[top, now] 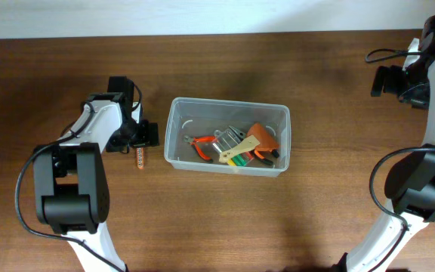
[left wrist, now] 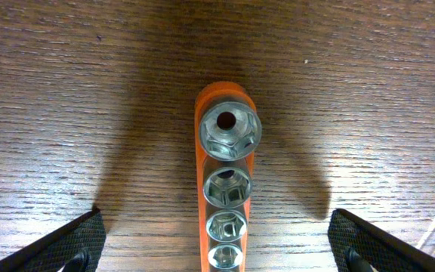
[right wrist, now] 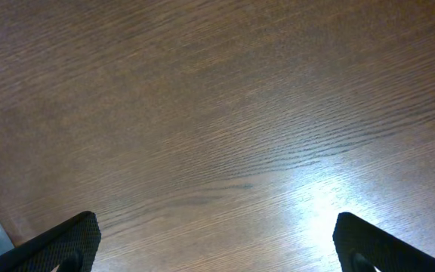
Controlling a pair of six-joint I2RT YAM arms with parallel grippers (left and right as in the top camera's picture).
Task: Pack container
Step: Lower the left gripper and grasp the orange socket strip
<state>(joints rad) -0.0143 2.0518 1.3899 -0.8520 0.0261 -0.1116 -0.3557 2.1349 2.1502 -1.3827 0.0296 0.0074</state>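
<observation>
As the left gripper gapes, it straddles the socket rail

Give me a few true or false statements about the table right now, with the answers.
1. The socket rail lies inside the bin. False: it lies on the table, left of the bin.
2. The left tool is open, with the socket rail between its fingers. True.
3. The right tool grips pliers. False: it is open and empty over bare table.
4. The bin holds several hand tools. True.
</observation>
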